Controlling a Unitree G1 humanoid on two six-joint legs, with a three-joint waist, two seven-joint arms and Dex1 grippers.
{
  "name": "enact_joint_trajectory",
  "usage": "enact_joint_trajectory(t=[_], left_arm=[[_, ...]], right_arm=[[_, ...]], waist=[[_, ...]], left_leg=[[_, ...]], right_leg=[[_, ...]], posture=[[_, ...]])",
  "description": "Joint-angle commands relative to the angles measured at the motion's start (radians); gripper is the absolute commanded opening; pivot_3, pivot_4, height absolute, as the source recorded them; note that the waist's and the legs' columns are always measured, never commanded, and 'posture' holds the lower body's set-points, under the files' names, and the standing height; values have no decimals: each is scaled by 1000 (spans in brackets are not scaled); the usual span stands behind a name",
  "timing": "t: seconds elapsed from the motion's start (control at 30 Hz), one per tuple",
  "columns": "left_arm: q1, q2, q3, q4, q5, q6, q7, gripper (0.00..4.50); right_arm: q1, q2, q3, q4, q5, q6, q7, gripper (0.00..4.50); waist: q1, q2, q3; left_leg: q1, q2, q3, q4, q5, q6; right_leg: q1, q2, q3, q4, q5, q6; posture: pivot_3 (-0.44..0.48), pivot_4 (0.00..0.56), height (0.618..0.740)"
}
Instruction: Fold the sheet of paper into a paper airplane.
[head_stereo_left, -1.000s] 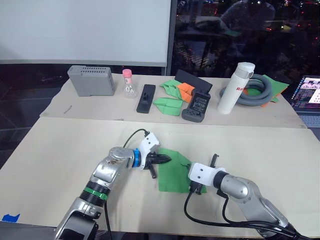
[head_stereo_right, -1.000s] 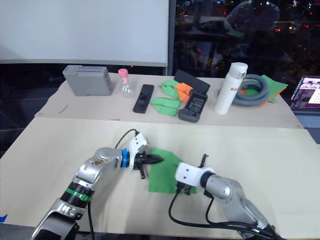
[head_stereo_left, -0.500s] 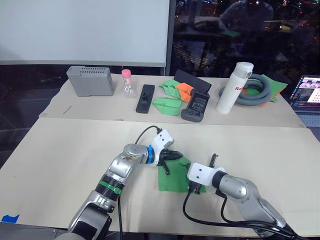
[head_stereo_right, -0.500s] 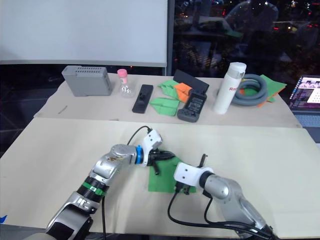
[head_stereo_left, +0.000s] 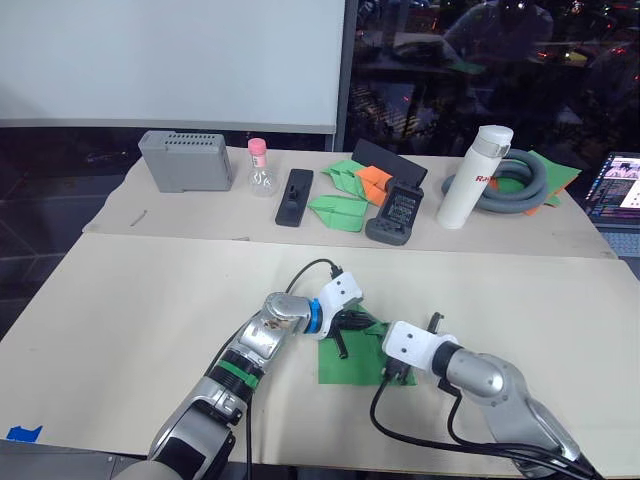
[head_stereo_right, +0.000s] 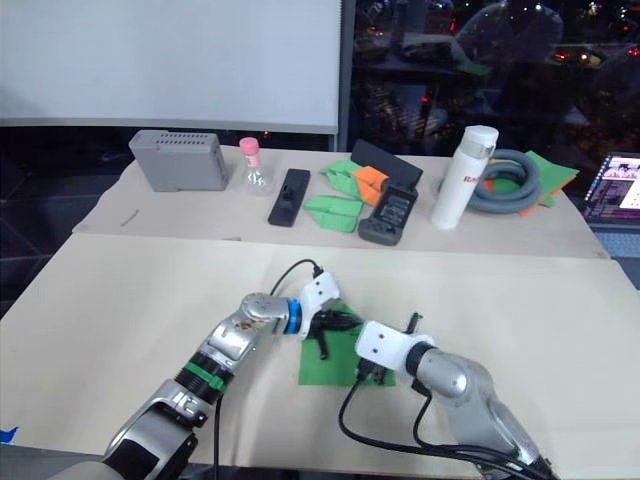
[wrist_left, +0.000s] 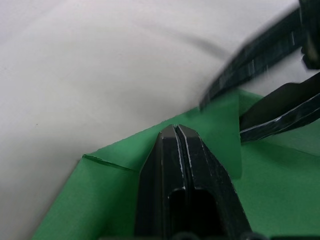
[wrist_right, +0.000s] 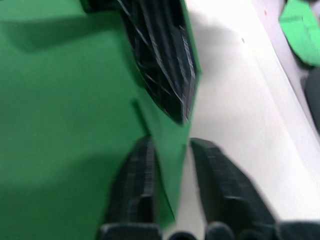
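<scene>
head stereo: high, forward-down | wrists: close | shared: sheet of paper (head_stereo_left: 350, 357)

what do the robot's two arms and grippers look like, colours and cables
Both arms are silver metal ending in a white wrist block with two black fingers. The left gripper has a blue ring behind its wrist and a green band on the forearm. The right gripper is plainer. Black cables loop from each wrist.

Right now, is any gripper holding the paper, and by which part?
The right gripper straddles the paper's edge. The left gripper, shut, presses on it.
</scene>
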Motion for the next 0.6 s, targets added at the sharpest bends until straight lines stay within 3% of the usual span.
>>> enact_joint_trajectory(t=[0.03, 0.27, 0.43, 0.5, 0.6], left_arm=[[26, 2, -26, 13, 24, 4, -12, 0], [35, 6, -27, 18, 26, -4, -11, 0], [39, 3, -24, 10, 26, 1, -4, 0], [41, 2, -19, 0, 24, 8, 3, 0], [47, 4, -13, -17, 21, 19, 10, 0]], right_arm=[[34, -69, -98, -62, 96, 39, 101, 2259], [-12, -87, -307, -116, 381, 162, 210, 2259], [-100, -34, -261, -57, 394, 202, 147, 802], [-134, 7, -218, -27, 376, 229, 103, 28], [-166, 68, -146, 15, 345, 292, 36, 28]], waist=[[-1, 0, 0], [-6, 0, 0], [-5, 0, 0], [-4, 0, 0], [-5, 0, 0]], left_leg=[[0, 0, 0, 0, 0, 0], [1, 1, 0, 0, 0, 1], [1, 1, 0, 0, 0, 0], [1, 1, 0, 0, 0, 0], [0, 1, 0, 0, 0, 0]], right_leg=[[0, 0, 0, 0, 0, 0], [2, 0, 0, -1, 0, 0], [2, 0, 0, -1, 0, 0], [1, 0, 0, -1, 0, 0], [0, 0, 0, 0, 0, 0]], posture=[[0, 150, 740], [0, 150, 740], [0, 150, 740], [0, 150, 740], [0, 150, 740]])
